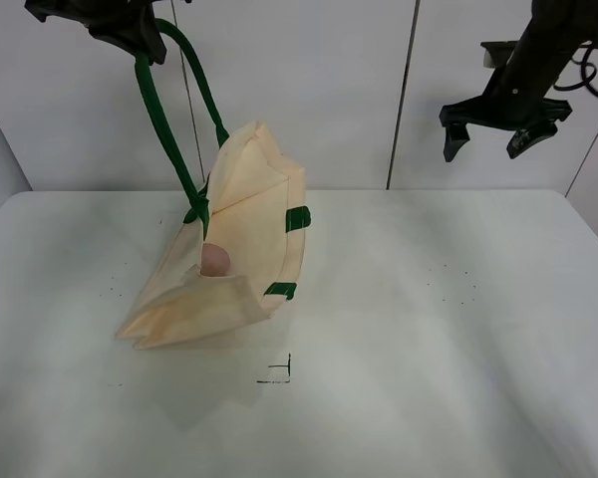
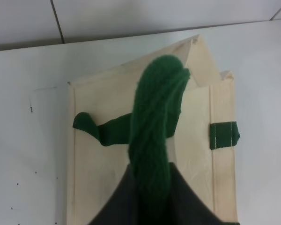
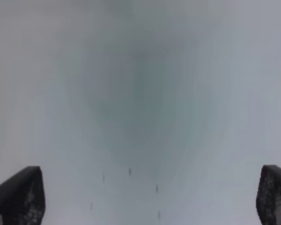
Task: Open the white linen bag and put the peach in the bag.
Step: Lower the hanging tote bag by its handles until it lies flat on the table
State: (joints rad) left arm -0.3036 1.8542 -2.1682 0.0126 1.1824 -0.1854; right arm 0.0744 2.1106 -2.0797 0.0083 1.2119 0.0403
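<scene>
Peach (image 1: 214, 260) is tucked in the mouth of the white linen bag (image 1: 247, 204). I only see its pink top poking out between the two fabric sides, so it looks to be inside, but how deep I can't say

The bag itself is half hoisted: the lower end rests on the table (image 1: 429, 329) left of centre, and the upper end is pulled up and tilted, so the opening gapes toward the camera. Two little green tabs (image 1: 297, 218) show on the edge facing right

One green strap handle (image 1: 164, 119) runs taut from the bag up to the left gripper (image 1: 140, 40), way up in the top left corner of the exterior view. On the left wrist cam the handle (image 2: 152, 140) passes right between the dark fingers, so that one's clamped tight on the strap, with the bag hanging below it

The right gripper (image 1: 488, 147) hangs high over the right side of the table, well apart from the bag, jaws spread wide and holding nothing. Its wrist cam just shows blurry tabletop between the two fingertips (image 3: 18, 197)

There's also a small black corner mark (image 1: 279, 373) on the table just in front of the bag
</scene>
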